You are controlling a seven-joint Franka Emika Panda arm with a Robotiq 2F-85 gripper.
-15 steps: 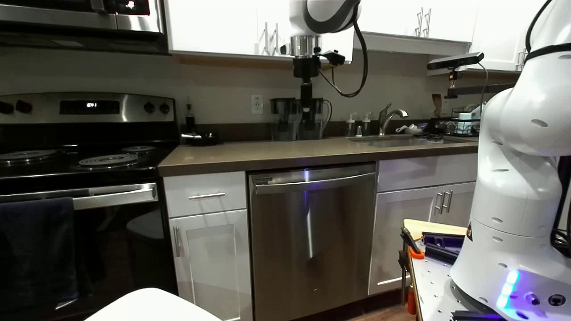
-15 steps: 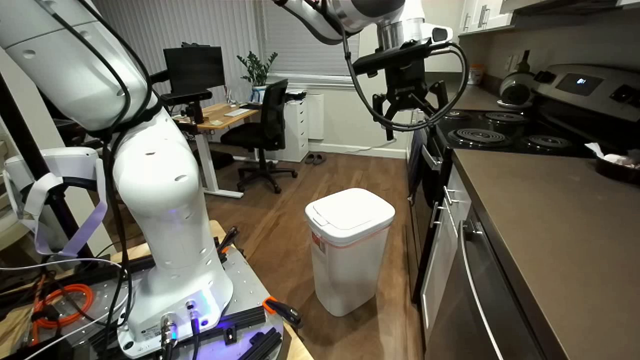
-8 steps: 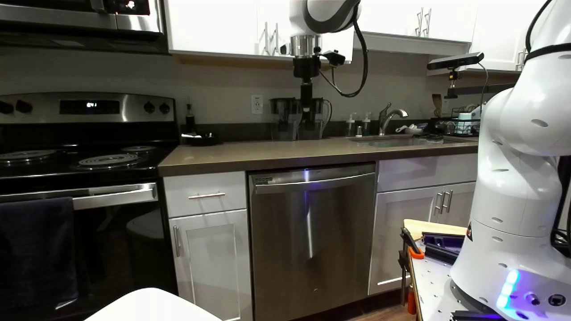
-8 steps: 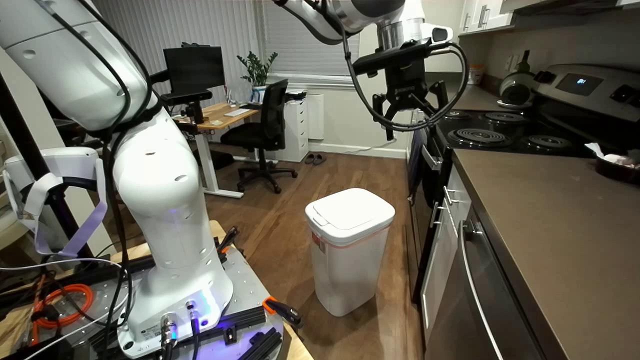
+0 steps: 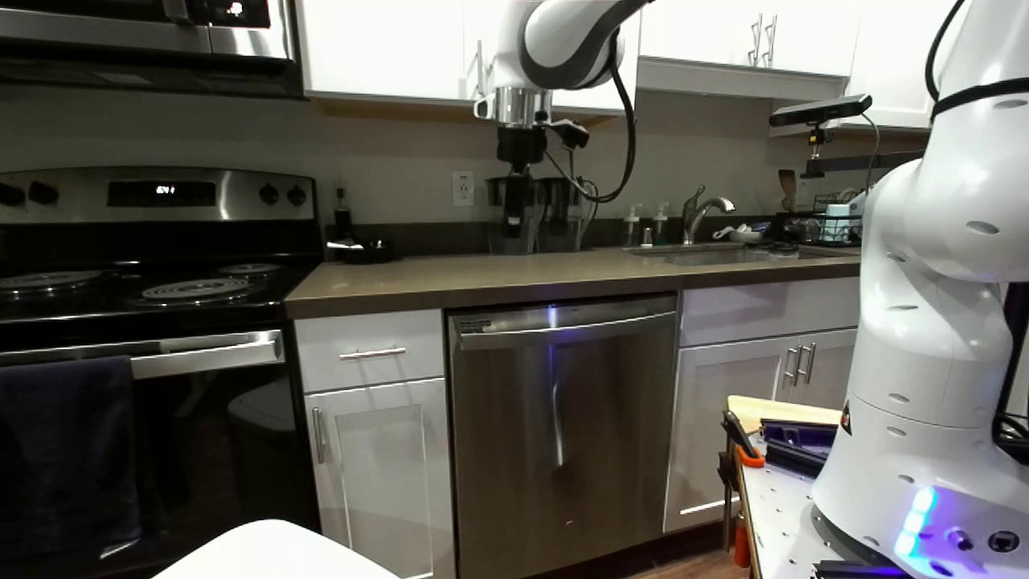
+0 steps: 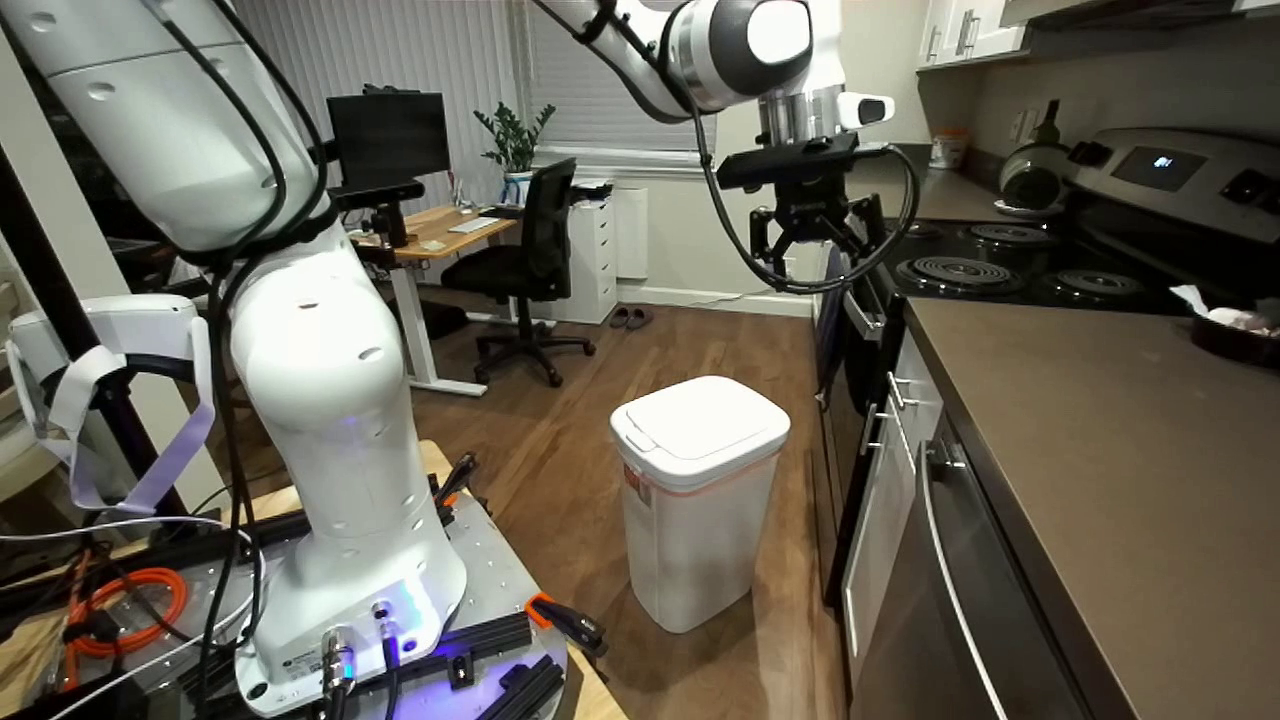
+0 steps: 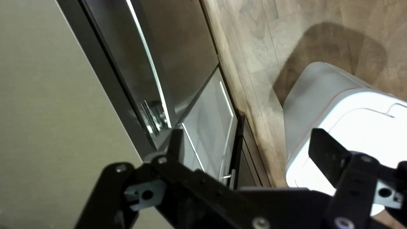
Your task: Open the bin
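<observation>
- Bin [image 6: 700, 500] is seen shut beyond the front edge of the worktop [image 6: 1100, 440].
- Approach is judged in hand; gripper [image 7: 249, 144] spread, empty.
- Lid [image 6: 705, 425] must next be reached.

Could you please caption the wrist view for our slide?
Looking down past an open, black two-fingered gripper at a closed, rounded white plastic bin on brown plank flooring.

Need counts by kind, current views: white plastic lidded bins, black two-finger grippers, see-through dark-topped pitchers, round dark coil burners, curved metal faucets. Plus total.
White plastic lidded bin: 1
Black two-finger gripper: 1
See-through dark-topped pitchers: 2
Round dark coil burners: 4
Curved metal faucet: 1
Total: 9
</observation>
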